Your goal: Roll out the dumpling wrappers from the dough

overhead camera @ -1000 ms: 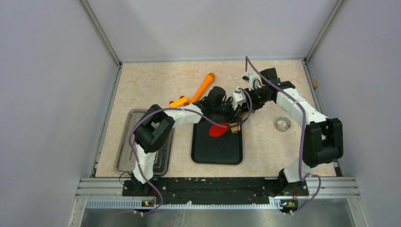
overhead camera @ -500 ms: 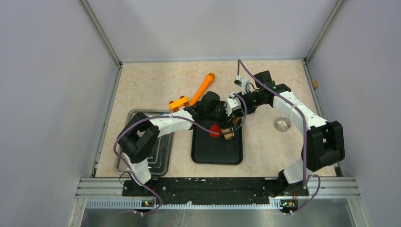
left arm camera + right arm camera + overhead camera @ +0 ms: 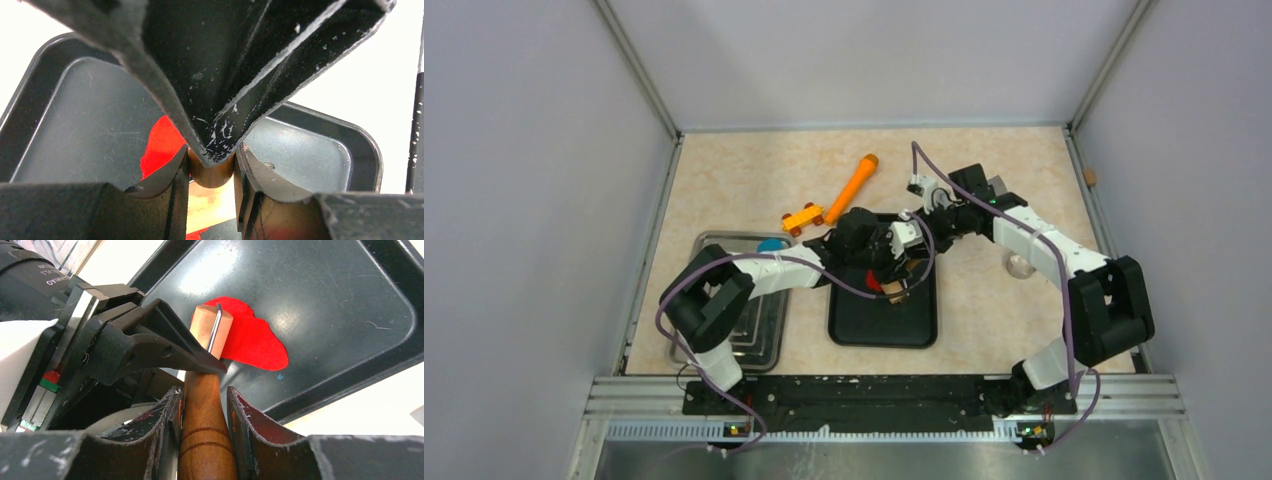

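Two pincers, one rolling pin, lower on the black tray

Both arms have drawn toward the bottom of the frame since a second ago, taking the wooden pin along, and the red dough is now mostly covered. The left pincer and the right pincer both clamp the same turned handle. The dough lies flat and ragged-edged in the glossy tray. A blue disc shows in the steel tray.

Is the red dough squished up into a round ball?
No, the dough lies spread out as a flat red sheet on the black tray, by the tip of the wooden rolling pin.
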Motion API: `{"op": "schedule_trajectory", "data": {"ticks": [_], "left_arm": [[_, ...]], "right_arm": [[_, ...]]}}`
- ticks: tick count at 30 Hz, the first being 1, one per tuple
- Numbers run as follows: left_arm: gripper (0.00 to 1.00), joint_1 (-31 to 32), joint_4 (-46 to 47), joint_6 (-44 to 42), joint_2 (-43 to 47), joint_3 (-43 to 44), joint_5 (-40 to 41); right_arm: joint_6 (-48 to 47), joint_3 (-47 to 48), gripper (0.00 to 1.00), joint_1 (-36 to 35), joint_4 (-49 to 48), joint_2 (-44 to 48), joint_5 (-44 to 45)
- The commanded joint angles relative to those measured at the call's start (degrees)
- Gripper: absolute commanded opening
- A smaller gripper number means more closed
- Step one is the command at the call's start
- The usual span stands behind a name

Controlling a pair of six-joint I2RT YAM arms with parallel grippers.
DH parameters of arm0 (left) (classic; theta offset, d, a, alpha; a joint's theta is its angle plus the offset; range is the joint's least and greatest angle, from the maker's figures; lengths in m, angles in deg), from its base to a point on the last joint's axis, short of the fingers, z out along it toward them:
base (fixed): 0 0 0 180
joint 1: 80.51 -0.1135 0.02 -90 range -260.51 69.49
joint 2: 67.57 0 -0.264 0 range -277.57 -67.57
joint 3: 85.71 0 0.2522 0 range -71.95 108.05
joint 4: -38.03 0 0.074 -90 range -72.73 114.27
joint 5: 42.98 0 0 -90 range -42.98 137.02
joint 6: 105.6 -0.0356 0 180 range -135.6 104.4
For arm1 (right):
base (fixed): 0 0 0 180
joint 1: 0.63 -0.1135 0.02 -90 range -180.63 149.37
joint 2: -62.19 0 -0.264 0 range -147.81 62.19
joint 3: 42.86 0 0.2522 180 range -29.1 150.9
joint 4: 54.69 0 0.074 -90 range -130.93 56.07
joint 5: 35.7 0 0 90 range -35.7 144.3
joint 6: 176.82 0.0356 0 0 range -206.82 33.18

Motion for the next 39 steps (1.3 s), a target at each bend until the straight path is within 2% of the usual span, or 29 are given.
{"op": "schedule_trajectory", "data": {"ticks": [1,14,16,21,25,30,39], "left_arm": [[0.00,0.0,-5.7,1.1,0.3,-4.3,0.9],[0.00,-2.1,-10.8,1.3,6.6,-6.8,-0.6],[0.00,-2.2,-13.8,0.5,9.2,-5.4,-1.0],[0.00,-2.0,-13.5,1.5,12.9,-0.7,-3.6],[0.00,-2.0,-11.7,1.0,8.5,3.5,-4.0],[0.00,-2.0,-7.0,-0.4,2.0,6.4,-4.0],[0.00,-2.3,-2.7,2.1,-10.9,9.9,-6.6]], "right_arm": [[-2.0,-4.2,0.00,-4.9,-3.4,-4.7,4.7],[1.4,3.3,0.00,-6.9,-2.5,-10.0,2.5],[1.8,7.0,0.00,-6.9,0.2,-9.2,1.1],[2.2,11.3,0.00,-6.0,5.2,-4.0,0.4],[3.9,8.1,0.00,-4.3,4.5,-1.4,1.7],[4.8,4.1,0.00,-3.8,1.7,0.1,8.6],[6.1,-0.3,0.00,-3.4,-1.2,-1.8,17.9]]}}
